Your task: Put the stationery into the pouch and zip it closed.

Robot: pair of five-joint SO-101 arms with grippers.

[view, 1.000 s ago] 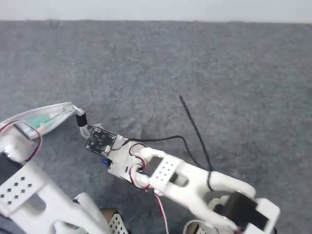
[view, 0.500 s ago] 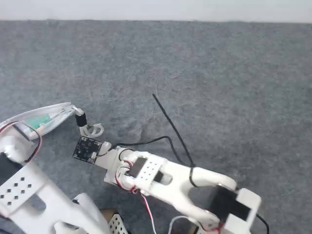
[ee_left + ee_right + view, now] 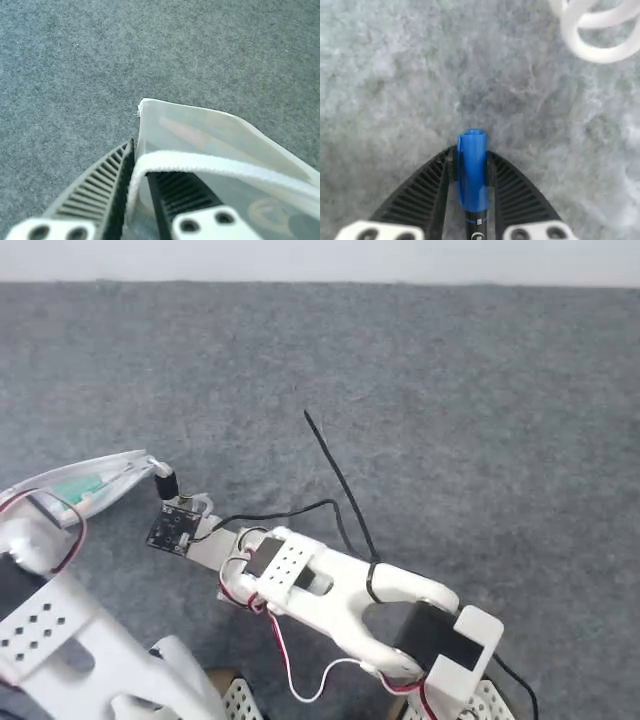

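High view looks down on a grey fuzzy bench (image 3: 450,370) with two white arms on it. At the near left edge, the left arm holds up a see-through white pouch (image 3: 100,480). You can see something green inside the pouch. A little black zip slider (image 3: 165,483) sits at the tip of the pouch, the end that points to the middle of the bench. A white ring (image 3: 198,505) lies on the bench just beside that slider. The right arm comes in from the near right side, and its front end, with a small black square board (image 3: 172,530) on it, is just beside the ring and the pouch tip. In the left wrist view, the left end effector (image 3: 140,150) is pinched tight on the edge of the pouch (image 3: 210,135), with one black ribbed finger on each side of the thin wall. The white zip strip runs along the pouch just above the fingers. In the right wrist view, the right end effector (image 3: 471,155) is squeezed on a blue pen (image 3: 471,170). The round end of the pen sticks out a little past the fingertips, low over the bench (image 3: 395,75). The white ring (image 3: 595,30) lies on the bench a bit ahead and off to one side, not touching the pen.
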